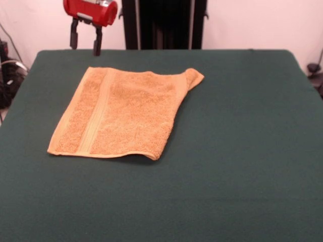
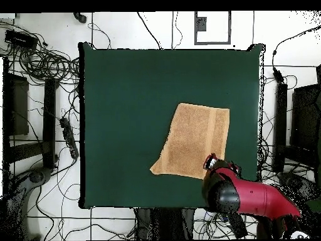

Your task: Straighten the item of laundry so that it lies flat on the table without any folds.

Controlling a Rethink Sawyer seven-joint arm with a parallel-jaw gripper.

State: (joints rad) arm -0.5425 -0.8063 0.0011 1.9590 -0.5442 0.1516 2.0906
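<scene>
The orange-tan towel, the item of laundry (image 1: 126,113), lies on the dark green table (image 1: 242,151), left of centre toward the far side. One woven band runs down its left part. Its right side is folded over on itself, with a corner poking out at the upper right. In the overhead view the towel (image 2: 194,139) sits in the table's (image 2: 125,113) lower right area. My gripper (image 1: 86,44) hangs open above the table's far edge, just beyond the towel's far left corner, holding nothing. From overhead, the gripper (image 2: 212,164) shows at the towel's lower right corner.
The red arm (image 2: 247,196) reaches in from the bottom right in the overhead view. Cables (image 2: 50,63) lie on the floor around the table. A black stand (image 1: 164,22) rises behind the far edge, and wires (image 1: 7,75) hang off the left side.
</scene>
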